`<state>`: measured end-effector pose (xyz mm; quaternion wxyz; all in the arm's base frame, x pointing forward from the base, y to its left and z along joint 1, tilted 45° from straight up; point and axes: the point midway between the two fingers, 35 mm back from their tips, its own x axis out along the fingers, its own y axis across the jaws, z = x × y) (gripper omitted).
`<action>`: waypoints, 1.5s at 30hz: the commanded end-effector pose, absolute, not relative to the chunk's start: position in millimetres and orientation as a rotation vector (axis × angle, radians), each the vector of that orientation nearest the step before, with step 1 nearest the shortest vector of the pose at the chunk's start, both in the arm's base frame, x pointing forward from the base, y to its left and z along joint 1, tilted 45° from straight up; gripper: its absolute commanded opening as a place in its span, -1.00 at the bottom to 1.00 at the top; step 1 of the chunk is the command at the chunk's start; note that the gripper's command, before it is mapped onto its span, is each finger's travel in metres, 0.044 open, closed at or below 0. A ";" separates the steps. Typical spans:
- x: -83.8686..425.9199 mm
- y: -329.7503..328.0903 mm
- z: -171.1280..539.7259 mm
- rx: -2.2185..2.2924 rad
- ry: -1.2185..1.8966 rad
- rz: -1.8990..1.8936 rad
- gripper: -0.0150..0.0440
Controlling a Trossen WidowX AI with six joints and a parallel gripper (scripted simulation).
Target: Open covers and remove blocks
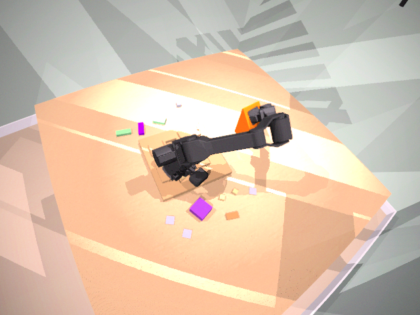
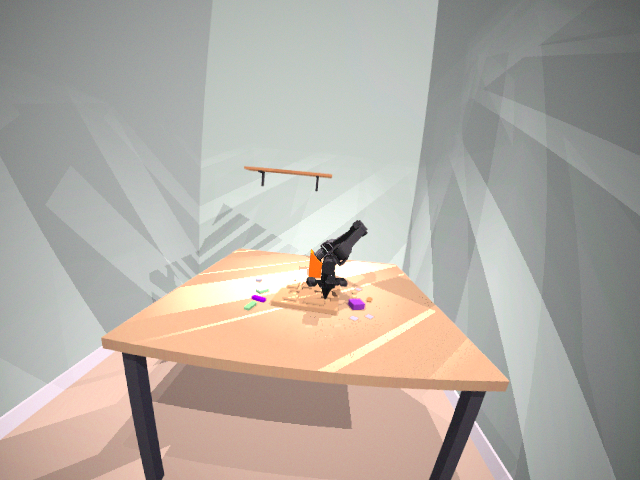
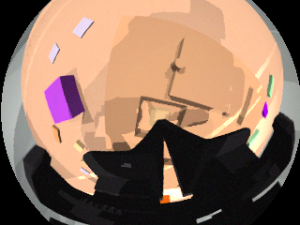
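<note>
The wooden puzzle board [image 1: 222, 171] [image 2: 305, 308] [image 3: 123, 56] lies on the table, partly hidden under the arm. My gripper [image 2: 325, 295] [image 3: 161, 123] is shut and empty, pointing down over the board. In the wrist view its tips appear beside a square well that holds a pale yellowish block [image 3: 158, 112]. The well's mouth looks uncovered. A small knob [image 3: 175, 67] stands along a long, dark-edged line on the board. The covers have the board's colour, and their positions are hard to tell; the fingers hide part of the board.
A large purple block [image 1: 201, 209] [image 2: 356, 303] [image 3: 61, 100], an orange piece [image 1: 232, 215] and several small pale pieces lie beside the board. Across it are two green pieces [image 1: 123, 132] [image 1: 159, 121] and a small purple one [image 1: 141, 128]. An orange wedge [image 1: 245, 120] [image 2: 314, 265] stands near the arm's base.
</note>
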<state>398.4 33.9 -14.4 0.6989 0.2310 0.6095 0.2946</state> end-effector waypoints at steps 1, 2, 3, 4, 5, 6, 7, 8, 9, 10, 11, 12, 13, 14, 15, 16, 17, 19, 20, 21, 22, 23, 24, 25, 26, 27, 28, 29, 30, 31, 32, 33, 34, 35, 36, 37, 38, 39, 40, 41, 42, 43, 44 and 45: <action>395.6 34.8 -16.2 0.696 1.444 0.507 -0.49; 395.4 34.7 -16.2 0.696 1.444 0.507 -0.49; 395.3 34.7 -16.3 0.696 1.444 0.507 -0.49; 395.1 34.7 -16.3 0.696 1.444 0.507 -0.49; 395.0 34.7 -16.3 0.696 1.444 0.507 -0.49; 394.9 34.7 -16.3 0.696 1.444 0.507 -0.49; 394.9 34.7 -16.3 0.696 1.444 0.507 -0.49; 394.8 34.7 -16.3 0.696 1.444 0.507 -0.49; 394.8 34.7 -16.3 0.696 1.444 0.507 -0.49; 394.7 34.8 -16.3 0.703 1.447 0.501 -0.49; 394.7 34.8 -16.3 0.717 1.453 0.489 -0.49; 394.7 34.8 -16.3 0.726 1.457 0.481 -0.49; 394.5 34.8 -16.2 0.726 1.457 0.481 -0.49; 394.5 34.8 -16.2 0.726 1.457 0.481 -0.49; 394.5 34.8 -16.2 0.726 1.457 0.481 -0.49; 396.1 33.5 -15.2 0.712 1.447 0.491 -0.49; 396.2 33.3 -14.9 0.713 1.447 0.491 -0.49; 396.7 32.6 -13.8 0.714 1.448 0.490 -0.49; 397.1 32.2 -13.0 0.715 1.449 0.489 -0.49; 397.6 31.6 -12.1 0.716 1.449 0.488 -0.49; 398.0 31.0 -11.1 0.717 1.450 0.487 -0.49; 398.4 30.4 -10.1 0.718 1.451 0.487 -0.49; 398.8 29.8 -9.2 0.719 1.452 0.486 -0.49; 399.3 29.2 -8.2 0.720 1.452 0.485 -0.49; 399.7 28.6 -7.2 0.721 1.453 0.484 -0.49; 400.1 28.1 -6.2 0.722 1.454 0.483 -0.49; 400.5 27.5 -5.2 0.723 1.455 0.483 -0.49; 399.3 28.7 -7.2 0.723 1.453 0.483 -0.40; 399.4 26.6 -5.1 0.723 1.453 0.482 -0.31; 399.6 22.9 -1.5 0.723 1.454 0.481 -0.22; 399.7 18.6 2.9 0.723 1.454 0.481 -0.14; 399.7 14.3 7.4 0.723 1.455 0.480 -0.05; 399.6 9.9 11.9 0.723 1.455 0.480 0.00; 399.4 5.6 16.4 0.723 1.456 0.479 0.00; 399.0 1.4 21.0 0.723 1.456 0.479 0.00; 398.5 -2.9 25.7 0.723 1.457 0.479 0.00; 398.0 -6.3 29.6 0.723 1.457 0.478 0.00; 397.7 -8.4 31.9 0.723 1.457 0.478 0.00; 397.6 -9.1 32.7 0.723 1.457 0.478 0.00; 397.6 -9.1 32.7 0.723 1.457 0.478 0.00; 397.6 -9.1 32.7 0.723 1.457 0.478 0.00; 397.6 -8.7 32.3 0.723 1.457 0.478 0.00; 397.8 -8.0 31.5 0.723 1.457 0.478 0.00; 398.0 -6.9 30.5 0.723 1.457 0.478 0.00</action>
